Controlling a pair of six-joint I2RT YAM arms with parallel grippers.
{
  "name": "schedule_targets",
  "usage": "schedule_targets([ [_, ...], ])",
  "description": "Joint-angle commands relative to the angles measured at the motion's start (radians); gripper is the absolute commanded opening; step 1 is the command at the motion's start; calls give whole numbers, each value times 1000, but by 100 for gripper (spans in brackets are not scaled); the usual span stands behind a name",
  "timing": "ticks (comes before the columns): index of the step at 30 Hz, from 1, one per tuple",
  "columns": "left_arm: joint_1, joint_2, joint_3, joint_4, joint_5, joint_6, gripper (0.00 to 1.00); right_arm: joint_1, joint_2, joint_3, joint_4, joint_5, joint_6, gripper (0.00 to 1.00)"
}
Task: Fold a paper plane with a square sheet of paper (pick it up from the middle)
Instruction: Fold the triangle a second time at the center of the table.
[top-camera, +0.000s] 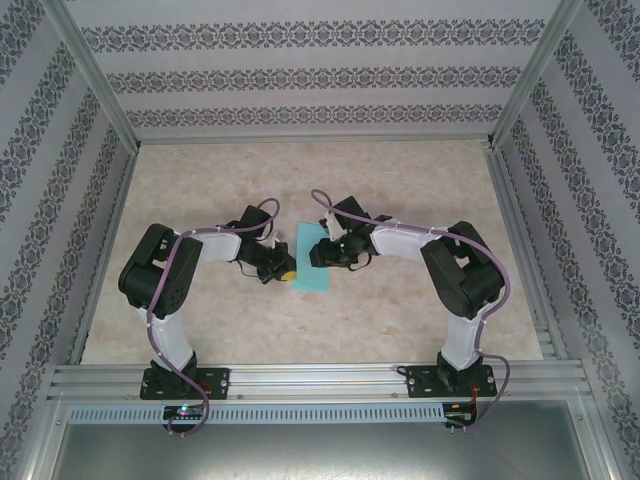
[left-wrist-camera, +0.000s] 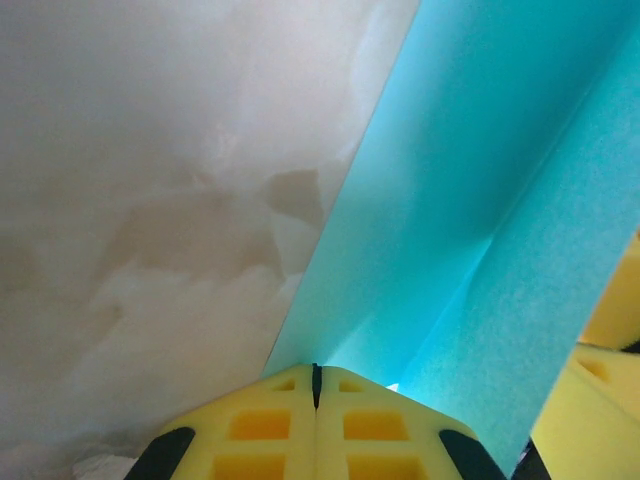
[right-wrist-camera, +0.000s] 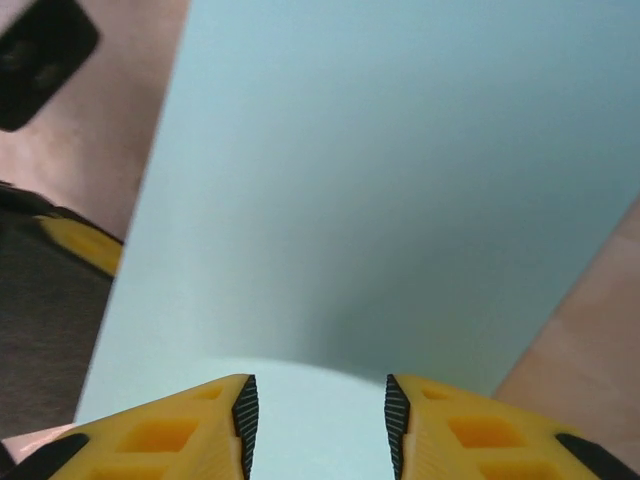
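Sheet (left-wrist-camera: 430, 180) plain turquoise, thin, w/ 1 straight crease lengthwise.

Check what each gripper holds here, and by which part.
The left gripper is shut on the folded turquoise paper sheet, pinching it at its edge. The right gripper has its jaws apart over the sheet and is not clamping it.

The thin folded sheet of paper (top-camera: 313, 265) is plain turquoise, the flat table top (top-camera: 300, 180) marbled beige and cream, the walls (top-camera: 300, 75) white with grey floral stripes; the right gripper (right-wrist-camera: 315, 400) has yellow fingers (right-wrist-camera: 170, 440) with black ribbed inner faces
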Motion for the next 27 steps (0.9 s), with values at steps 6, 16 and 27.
schedule_targets([
  [6, -15, -17, -2, 19, 8, 35, 0, 14, 77, 52, -59, 47, 7, 38],
  [16, -29, -65, -21, 215, 130, -70, 4, 13, 105, 65, -93, 50, 16, 29],
  [27, -30, -36, -31, 334, 155, -156, 10, 1, 108, 62, -79, 10, 56, 20],
])
